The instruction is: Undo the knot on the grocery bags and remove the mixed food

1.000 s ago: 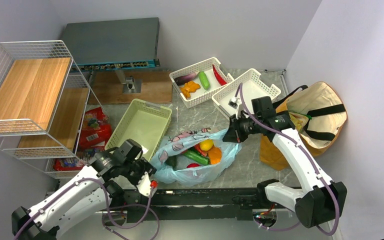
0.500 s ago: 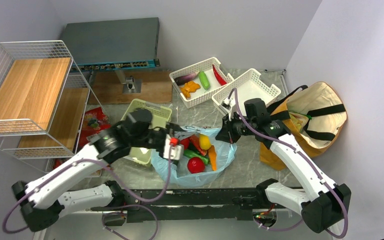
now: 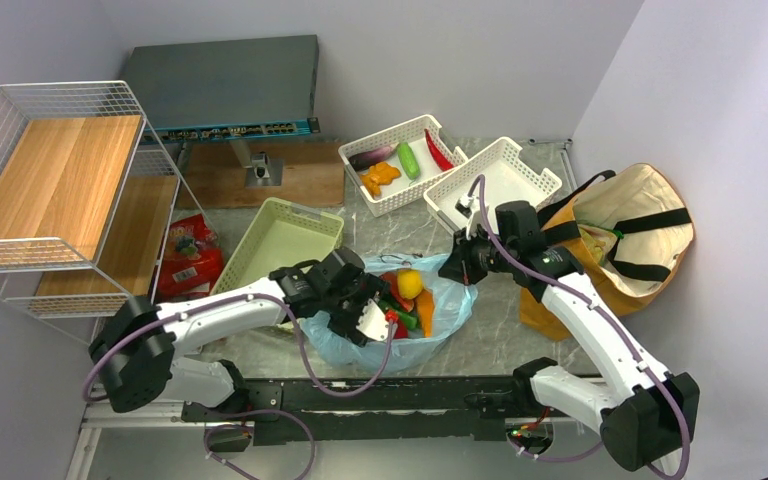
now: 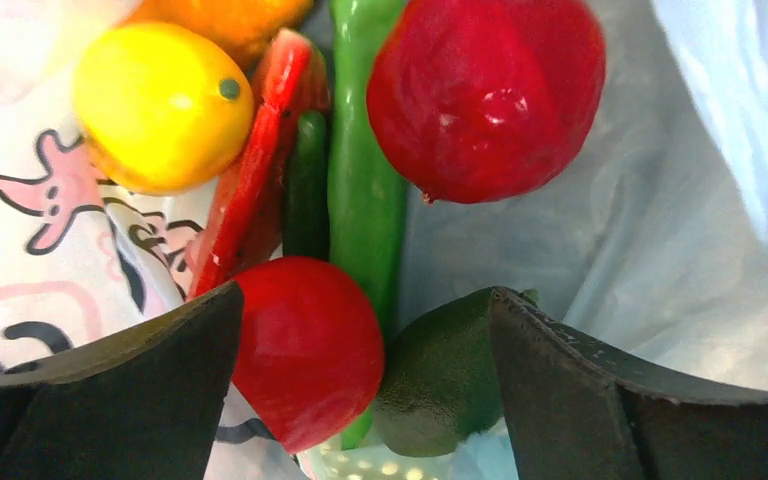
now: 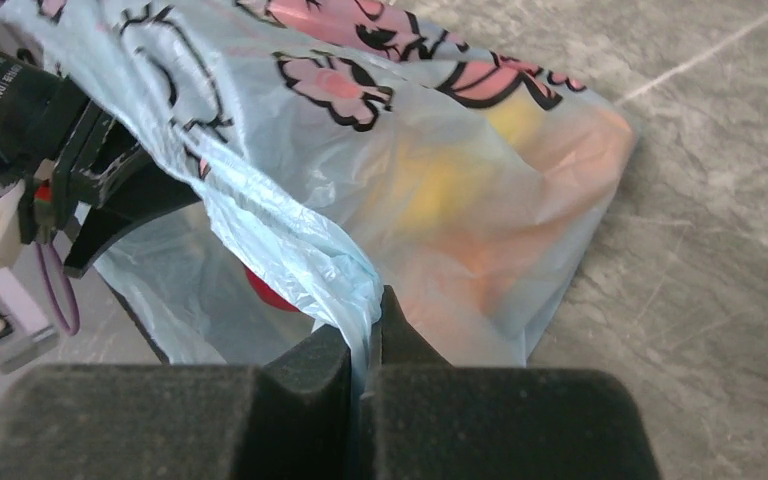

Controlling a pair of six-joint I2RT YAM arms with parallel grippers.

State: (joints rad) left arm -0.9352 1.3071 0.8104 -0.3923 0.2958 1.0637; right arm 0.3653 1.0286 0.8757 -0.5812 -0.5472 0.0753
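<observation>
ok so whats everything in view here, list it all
light-blue printed plastic bag: 1, table centre, open
yellow mango: 1, in bag
red round fruits: 2, in bag
green cucumber: 1, in bag
watermelon slice: 1, red, in bag
dark avocado: 1, in bag
mustard-brown canvas tote: 1, right side
white plastic baskets: 2, rear centre
purple eggplant, red chili: 1 each, in left white basket
pale-green basket: 1, left of bag
white wire shelf: 1, far left
red snack packs: count unclear, by shelf
grey box: 1, rear
left gripper: open, inside bag
right gripper: shut on bag's rim
</observation>
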